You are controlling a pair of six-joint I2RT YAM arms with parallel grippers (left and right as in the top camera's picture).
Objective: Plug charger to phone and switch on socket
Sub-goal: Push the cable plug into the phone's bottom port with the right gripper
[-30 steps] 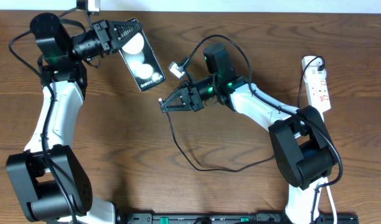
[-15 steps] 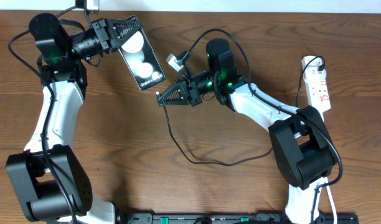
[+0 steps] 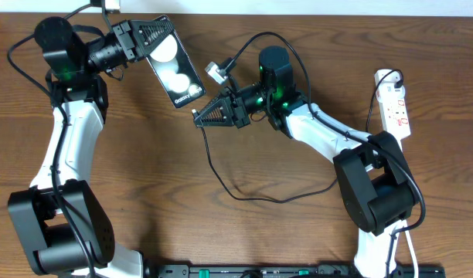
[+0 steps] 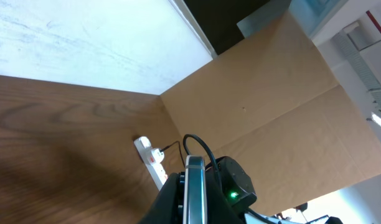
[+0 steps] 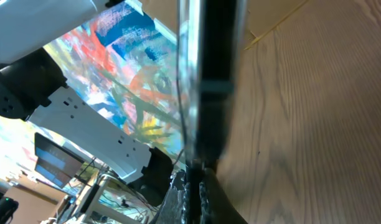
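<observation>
My left gripper (image 3: 165,35) is shut on the upper end of the black phone (image 3: 182,81) and holds it tilted above the table's back left. In the left wrist view the phone (image 4: 194,171) shows edge-on between the fingers (image 4: 193,202). My right gripper (image 3: 199,119) is shut on the plug end of the charger, whose thin black cable (image 3: 221,181) loops down over the table. The plug tip sits just below the phone's lower end. In the right wrist view the phone (image 5: 212,62) is a blurred dark bar right ahead of the fingers (image 5: 195,186); contact cannot be told. The white socket (image 3: 396,104) lies at the far right.
The socket also shows in the left wrist view (image 4: 152,163), with a brown cardboard wall (image 4: 271,106) behind it. A white cord (image 3: 413,247) runs down past the right arm's base. A black rail (image 3: 298,270) lines the table's front edge.
My right gripper has moved up and to the left with the charger plug, closing on the phone's lower end. The cable loop has followed. The phone has shifted slightly upward.
</observation>
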